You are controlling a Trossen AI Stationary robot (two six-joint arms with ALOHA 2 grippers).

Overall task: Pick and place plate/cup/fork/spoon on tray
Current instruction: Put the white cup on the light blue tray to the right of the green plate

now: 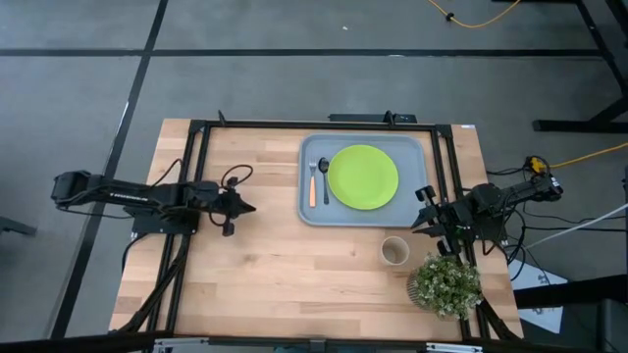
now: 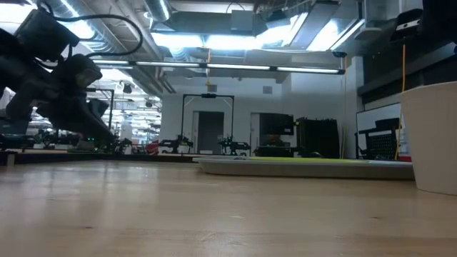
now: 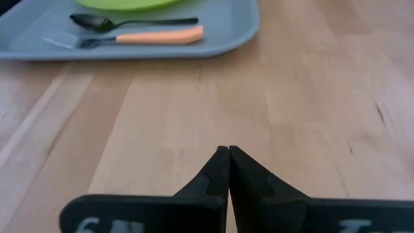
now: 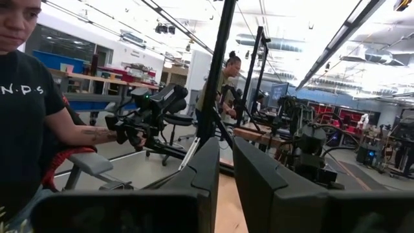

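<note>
The grey-blue tray (image 1: 312, 211) lies at the table's far middle. On it rest the lime-green plate (image 1: 363, 176), the orange-handled fork (image 1: 313, 184) and the dark spoon (image 1: 325, 180), side by side left of the plate; the fork (image 3: 155, 37) and spoon (image 3: 129, 22) also show in the left wrist view. The tan cup (image 1: 394, 251) stands upright on the table, near of the tray's right corner. My left gripper (image 1: 251, 207) is shut and empty, left of the tray. My right gripper (image 1: 420, 211), right of the tray, is tipped up with its fingers a narrow gap apart, empty.
A bushy potted plant (image 1: 446, 284) stands at the near right corner, close to the cup. A dark frame (image 1: 294, 125) runs along the table's far edge and sides. Bare wood (image 1: 294, 265) lies near of the tray. People show in the room in the right wrist view (image 4: 26, 97).
</note>
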